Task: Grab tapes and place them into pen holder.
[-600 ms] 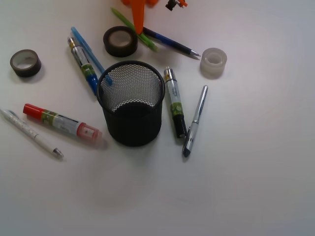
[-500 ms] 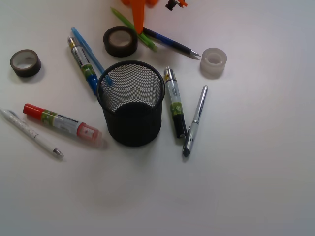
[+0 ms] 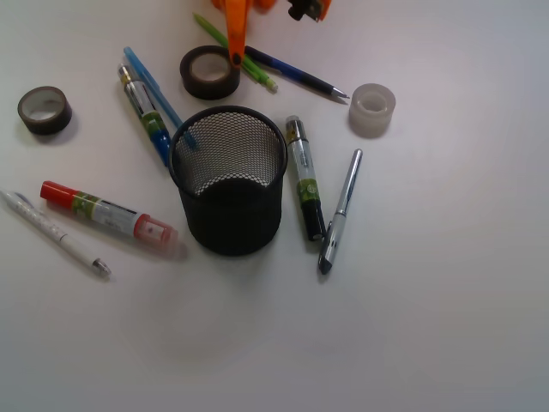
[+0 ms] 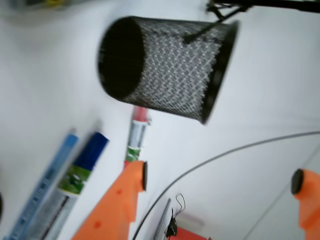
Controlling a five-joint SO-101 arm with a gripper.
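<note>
The black mesh pen holder (image 3: pixel 232 215) stands in the middle of the table, and nothing shows inside it. One dark tape (image 3: pixel 210 71) lies behind it, a second dark tape (image 3: pixel 44 110) at the far left, and a clear tape (image 3: pixel 372 109) at the back right. My orange gripper (image 3: pixel 271 34) enters from the top edge, with one finger (image 3: pixel 234 39) ending at the right rim of the near dark tape. In the wrist view the gripper (image 4: pixel 220 180) is open wide with only bare table between its pads, and the pen holder (image 4: pixel 165 70) lies ahead.
Pens are scattered around the cup: blue ones (image 3: pixel 153 103) at its left, a black marker (image 3: pixel 304 176) and a silver pen (image 3: pixel 341 210) at its right, a red-capped marker (image 3: pixel 107 213) and a white pen (image 3: pixel 53 232) at the front left. Green and dark pens (image 3: pixel 292 73) lie under the gripper.
The orange finger has shifted a little left and lower, so its tip now sits at the dark tape's right rim. Nothing on the table has moved.
</note>
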